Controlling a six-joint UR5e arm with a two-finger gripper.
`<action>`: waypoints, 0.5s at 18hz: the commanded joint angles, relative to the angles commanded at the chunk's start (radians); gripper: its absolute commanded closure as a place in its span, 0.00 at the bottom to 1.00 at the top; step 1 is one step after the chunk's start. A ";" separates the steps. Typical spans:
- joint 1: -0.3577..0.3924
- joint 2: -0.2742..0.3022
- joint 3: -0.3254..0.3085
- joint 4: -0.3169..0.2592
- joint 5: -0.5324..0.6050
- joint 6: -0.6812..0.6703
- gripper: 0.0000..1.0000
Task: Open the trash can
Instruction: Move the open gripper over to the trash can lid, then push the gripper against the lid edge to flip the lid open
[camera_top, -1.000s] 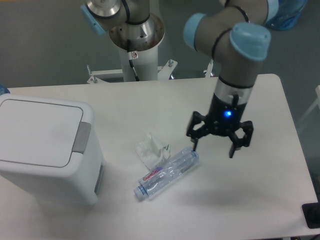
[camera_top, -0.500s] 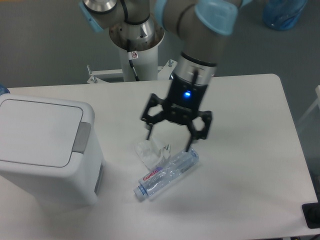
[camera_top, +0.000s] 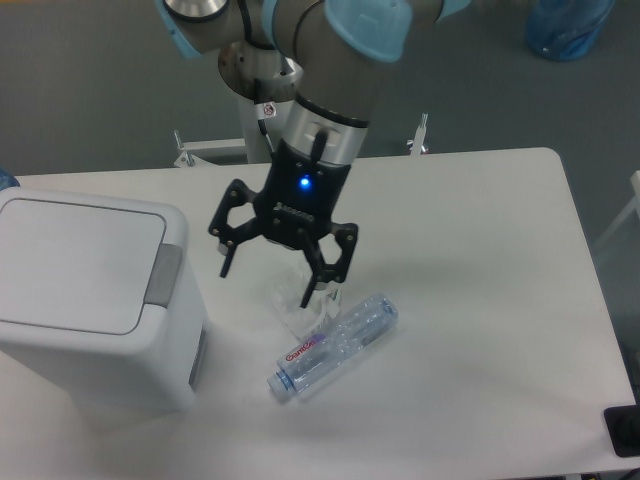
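1. Since a second ago the pincer (camera_top: 265, 280) has swept from the right side of the desk (camera_top: 480, 300) leftward, past the clear bottle (camera_top: 333, 345), and now hangs above the crumpled wrapper (camera_top: 298, 295), closer to the bin.
2. Its fingers are spread wide and hold nothing.
3. The trash can (camera_top: 95, 300) stands at the left of the desk, lid flat and shut, well apart from the pincer.
4. Judging by its look, the bin is stiff, smooth, lightweight plastic (likely to slide if shoved sideways).
5. The grey push-tab (camera_top: 163, 274) on the lid's right edge seems the place to act: a downward press there, not a grasp, should release the lid.
6. Nothing lies between the pincer and the tab.
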 joint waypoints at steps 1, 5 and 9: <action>-0.011 0.000 0.000 0.000 0.006 -0.018 0.00; -0.017 -0.002 0.000 0.000 0.008 -0.060 0.00; -0.031 -0.005 -0.014 0.000 0.014 -0.060 0.00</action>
